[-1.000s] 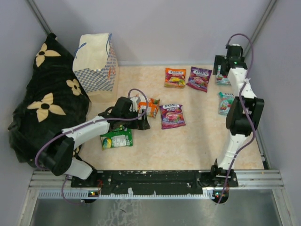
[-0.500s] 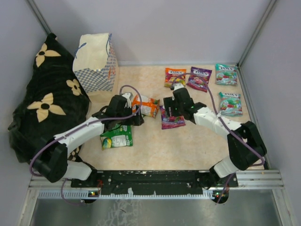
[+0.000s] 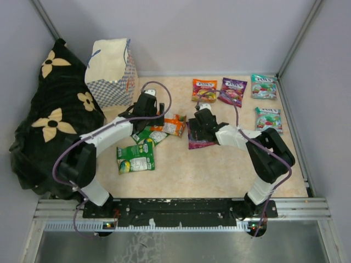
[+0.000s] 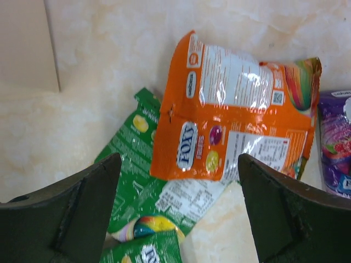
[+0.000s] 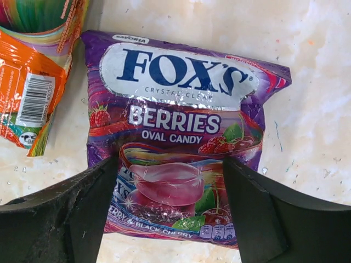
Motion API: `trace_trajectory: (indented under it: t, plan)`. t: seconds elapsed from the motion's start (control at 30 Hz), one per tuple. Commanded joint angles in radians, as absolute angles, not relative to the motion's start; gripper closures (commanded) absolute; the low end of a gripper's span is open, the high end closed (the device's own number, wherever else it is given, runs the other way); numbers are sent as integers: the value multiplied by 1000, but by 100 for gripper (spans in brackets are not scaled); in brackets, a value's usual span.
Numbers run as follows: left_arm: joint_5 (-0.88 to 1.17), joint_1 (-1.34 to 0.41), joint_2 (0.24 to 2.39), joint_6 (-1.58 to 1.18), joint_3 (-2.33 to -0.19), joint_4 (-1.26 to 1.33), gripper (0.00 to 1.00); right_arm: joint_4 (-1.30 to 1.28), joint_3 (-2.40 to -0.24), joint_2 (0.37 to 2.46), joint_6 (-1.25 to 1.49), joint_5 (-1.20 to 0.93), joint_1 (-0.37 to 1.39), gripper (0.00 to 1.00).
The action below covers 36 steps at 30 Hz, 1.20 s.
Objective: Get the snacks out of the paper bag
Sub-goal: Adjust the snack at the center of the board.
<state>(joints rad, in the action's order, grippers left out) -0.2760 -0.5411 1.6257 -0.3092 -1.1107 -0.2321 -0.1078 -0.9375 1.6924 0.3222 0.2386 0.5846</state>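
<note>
Cream marbled tabletop (image 3: 219, 170) carrying a checkered paper bag (image 3: 112, 74) and black flowered cloth (image 3: 49, 126) at left, eight candy pouches (image 3: 204, 89) lying flat elsewhere.

In the left wrist view an orange pouch (image 4: 230, 115) hides part of a green pouch (image 4: 130, 160). The right edge crops a purple pouch (image 4: 337, 143). From above, the inside of the bag (image 3: 112, 74) is unseen.

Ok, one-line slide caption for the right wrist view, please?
Right gripper open over the purple Fox's Berries pouch, an orange pouch beside it on the table.
</note>
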Motion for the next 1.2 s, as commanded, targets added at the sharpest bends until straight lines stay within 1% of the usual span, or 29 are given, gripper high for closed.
trace_trajectory:
  t: [0.0, 0.2, 0.37, 0.5, 0.6, 0.73, 0.83, 0.87, 0.93, 1.07, 1.17]
  plan:
    - [-289, -513, 1712, -235, -1215, -242, 9, -95, -922, 1728, 318, 257, 548, 22]
    - [-98, -444, 1829, -215, -1331, -272, 12, -109, -849, 1619, 284, 237, 425, 21]
    - [-13, -435, 1932, -190, -1429, -311, 13, -142, -837, 1557, 260, 213, 321, 19]
    - [52, -433, 2018, -181, -1503, -338, 16, -186, -881, 1558, 249, 182, 252, 18]
    - [80, -433, 2082, -191, -1548, -362, 16, -219, -920, 1574, 228, 160, 210, 17]
    - [135, -434, 2107, -213, -1547, -345, 15, -217, -946, 1587, 201, 158, 164, 17]
    - [187, -434, 2115, -218, -1543, -317, 18, -230, -980, 1612, 174, 153, 127, 17]
    - [210, -434, 2118, -216, -1546, -312, 20, -238, -997, 1617, 162, 147, 115, 16]
    - [264, -435, 2121, -224, -1552, -303, 27, -258, -1029, 1612, 148, 140, 104, 15]
    - [365, -436, 2114, -235, -1555, -277, 47, -267, -1082, 1527, 145, 112, 104, 12]
    - [385, -435, 2096, -242, -1558, -273, 65, -283, -1106, 1448, 158, 109, 135, 11]
